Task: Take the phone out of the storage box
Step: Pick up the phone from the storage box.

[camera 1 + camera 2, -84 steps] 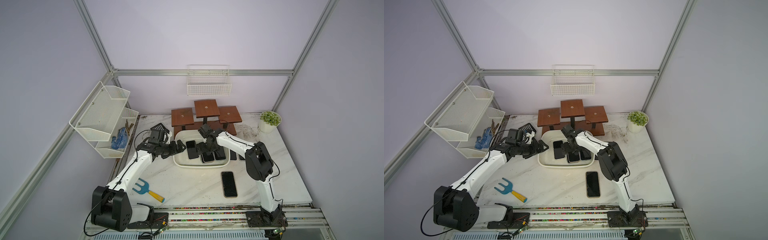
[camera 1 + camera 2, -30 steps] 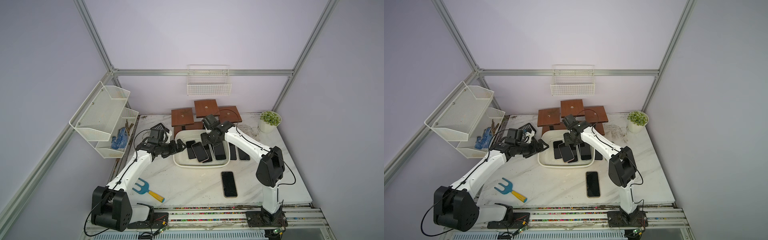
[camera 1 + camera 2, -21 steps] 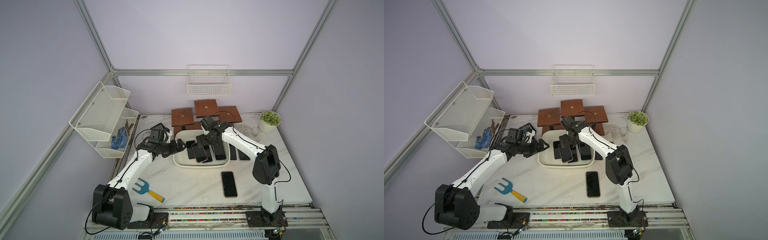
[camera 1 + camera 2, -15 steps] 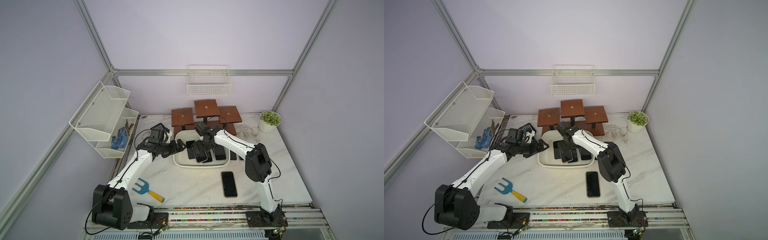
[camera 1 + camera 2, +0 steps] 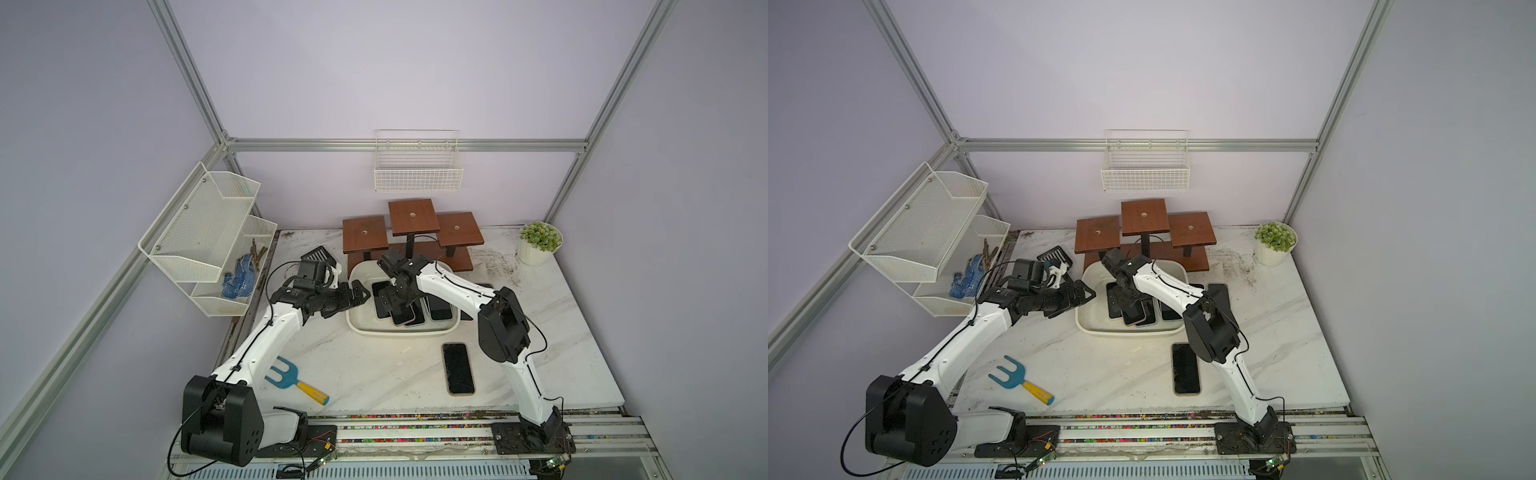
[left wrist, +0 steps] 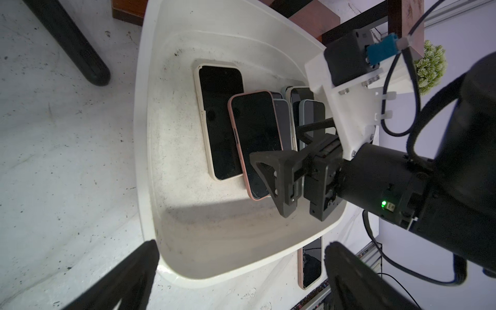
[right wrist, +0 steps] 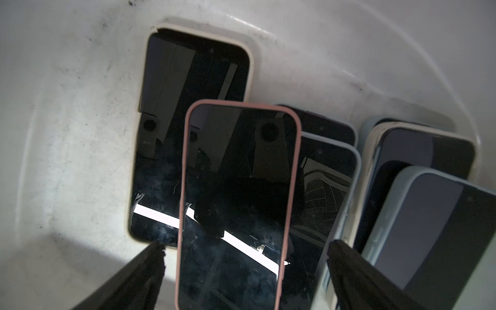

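- The storage box (image 5: 399, 332) sits mid-frame in both top views, with several phones (image 5: 438, 309) overlapping inside it.
- The right gripper (image 5: 395, 297) hangs over the pile with its jaws spread wide. In the right wrist view a pink-cased phone (image 7: 236, 201) lies between the fingers (image 7: 139, 268), with a gap on each side.
- The left gripper (image 5: 360, 293) is also spread wide and empty, just left of the box's rim.
- A loose phone (image 5: 457, 368) lies on the table (image 5: 374, 374), lower right of the box.
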`<action>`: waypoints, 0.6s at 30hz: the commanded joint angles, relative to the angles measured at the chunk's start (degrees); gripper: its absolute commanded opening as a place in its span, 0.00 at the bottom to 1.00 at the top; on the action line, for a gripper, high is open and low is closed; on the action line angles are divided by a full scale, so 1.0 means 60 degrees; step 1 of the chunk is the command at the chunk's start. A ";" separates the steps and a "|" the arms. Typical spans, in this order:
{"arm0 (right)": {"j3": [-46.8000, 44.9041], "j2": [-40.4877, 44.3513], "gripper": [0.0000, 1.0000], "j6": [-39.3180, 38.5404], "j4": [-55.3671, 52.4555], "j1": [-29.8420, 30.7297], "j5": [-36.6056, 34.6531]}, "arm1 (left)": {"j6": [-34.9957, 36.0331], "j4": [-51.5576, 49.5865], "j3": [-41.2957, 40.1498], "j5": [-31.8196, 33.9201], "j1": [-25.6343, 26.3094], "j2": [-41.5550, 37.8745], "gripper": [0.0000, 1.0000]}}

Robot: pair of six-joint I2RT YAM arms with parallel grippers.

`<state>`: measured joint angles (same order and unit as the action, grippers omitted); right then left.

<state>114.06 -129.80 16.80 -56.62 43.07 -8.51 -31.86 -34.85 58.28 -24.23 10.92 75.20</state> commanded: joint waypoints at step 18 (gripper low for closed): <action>0.0468 -0.1161 1.00 0.0257 -0.0485 0.0219 -0.0523 | 0.0329 -0.0146 -0.0284 -0.0042 -0.0065 -0.0434 1.00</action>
<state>116.01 -134.28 17.04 -57.76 44.10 -10.57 -31.64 -35.77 56.66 -24.21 10.90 74.32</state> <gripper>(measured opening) 0.999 0.996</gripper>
